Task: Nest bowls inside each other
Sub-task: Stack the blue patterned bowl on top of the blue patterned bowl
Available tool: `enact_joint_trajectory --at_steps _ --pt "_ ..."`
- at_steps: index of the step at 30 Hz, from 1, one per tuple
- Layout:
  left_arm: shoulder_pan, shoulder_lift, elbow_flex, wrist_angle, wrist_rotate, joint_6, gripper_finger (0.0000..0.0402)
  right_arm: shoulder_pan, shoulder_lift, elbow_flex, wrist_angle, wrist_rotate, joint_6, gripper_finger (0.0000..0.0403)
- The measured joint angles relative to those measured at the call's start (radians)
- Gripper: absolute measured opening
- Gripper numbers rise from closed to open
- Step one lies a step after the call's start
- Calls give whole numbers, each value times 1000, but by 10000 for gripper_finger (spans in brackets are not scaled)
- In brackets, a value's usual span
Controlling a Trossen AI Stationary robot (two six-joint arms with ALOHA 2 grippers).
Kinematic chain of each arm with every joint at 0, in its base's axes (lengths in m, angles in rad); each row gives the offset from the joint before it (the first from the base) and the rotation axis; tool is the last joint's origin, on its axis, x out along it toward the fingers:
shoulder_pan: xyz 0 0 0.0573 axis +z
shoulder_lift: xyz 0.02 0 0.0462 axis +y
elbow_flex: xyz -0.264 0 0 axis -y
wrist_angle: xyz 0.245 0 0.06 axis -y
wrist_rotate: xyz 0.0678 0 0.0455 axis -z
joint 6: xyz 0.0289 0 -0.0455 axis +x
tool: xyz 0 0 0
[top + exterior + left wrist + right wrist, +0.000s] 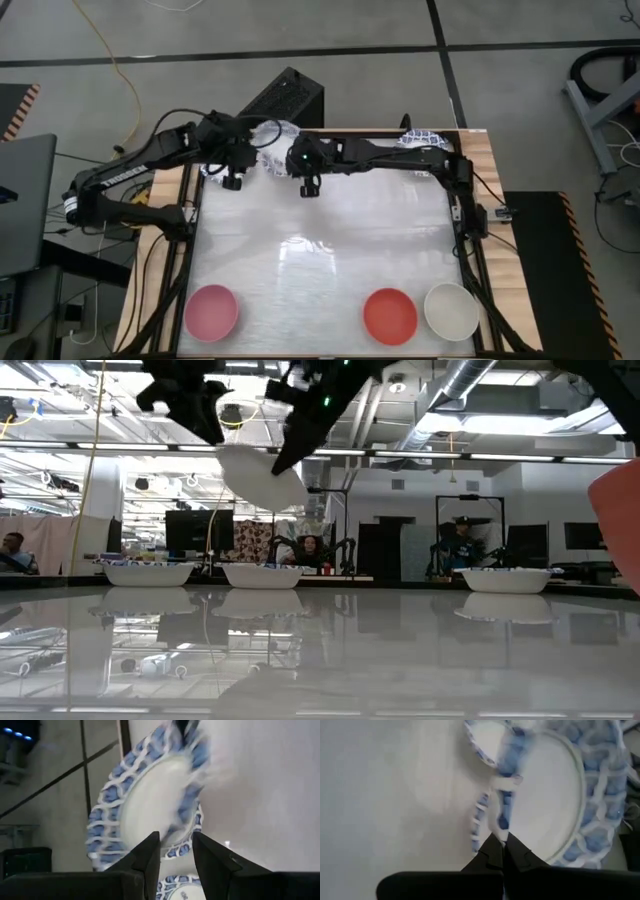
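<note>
right gripper [504, 849] clenched on a patterned bowl [555, 795] aloft; we judge nesting barely begun, pink bowl [211, 310] loose.

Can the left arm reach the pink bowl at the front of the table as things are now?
Probably yes. The pink bowl sits alone on the left arm's side, with bare table around it. The left pincer is at the far edge beside a raised blue-rimmed bowl that the right pincer pinches, so it must first move away.

surface [320, 270]: looking glossy white, mirroring; wooden edges showing
blue-patterned bowl [555, 805]: appearing glazed, smooth
red bowl [389, 314]: looking matt
</note>
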Motion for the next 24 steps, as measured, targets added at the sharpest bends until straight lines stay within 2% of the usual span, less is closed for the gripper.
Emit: enact_joint_trajectory --at_steps 7,16,20,24 --pt "3 -60 0 -1 -4 -89 103 -27 71 -2 36 15 -93 5" --pt "4 -63 0 -61 -15 -133 103 -54 144 -1 89 65 -212 5" --pt "6 -63 0 -66 -19 -160 103 -65 187 13 122 69 -213 5" --pt "8 -63 0 -79 -29 -190 103 -66 248 34 84 68 -202 5"
